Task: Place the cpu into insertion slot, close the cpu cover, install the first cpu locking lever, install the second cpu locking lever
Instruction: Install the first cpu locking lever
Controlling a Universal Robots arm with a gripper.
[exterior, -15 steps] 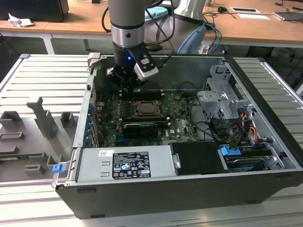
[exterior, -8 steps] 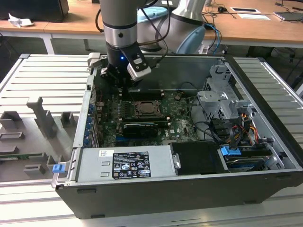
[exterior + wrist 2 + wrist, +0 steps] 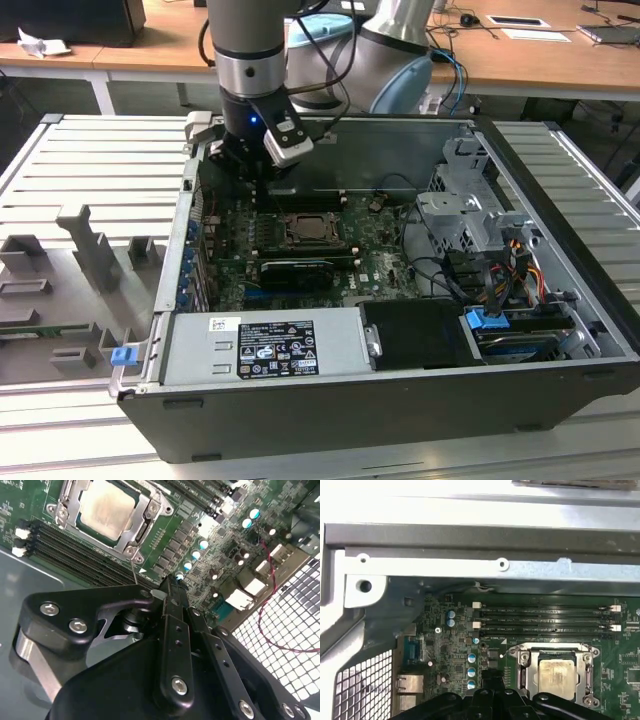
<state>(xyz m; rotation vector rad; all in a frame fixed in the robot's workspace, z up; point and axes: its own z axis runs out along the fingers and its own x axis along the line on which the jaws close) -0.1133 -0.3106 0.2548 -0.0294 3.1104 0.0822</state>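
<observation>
The grey table (image 3: 60,170) is the biggest thing, and a dark case (image 3: 400,400) lies open on it, filling the middle of the exterior view. The arm (image 3: 245,40) stands in the upper middle of that view and points down into the case. A green board (image 3: 385,270) lies flat on the case floor.

The end effector (image 3: 170,584) hangs low over the board, near the slot (image 3: 291,236), a bit toward the exterior view's left. Its two fingers (image 3: 172,630) look clenched together. They pinch nothing.

The slot sits in the middle of the board. The cover (image 3: 531,672) lies down flat on it. The cpu (image 3: 553,672) is inside the slot and shows pale through the cover's window. So the first two steps look done.

A thin lever (image 3: 133,570) runs from a corner of the slot to just beside the end effector's tip. I think the first lever step is the one in hand.

A rod this thin looks bendy and easy to slip off. Locking it would call for a slow, steady push, staying right on the rod and clear of the small parts close by
</observation>
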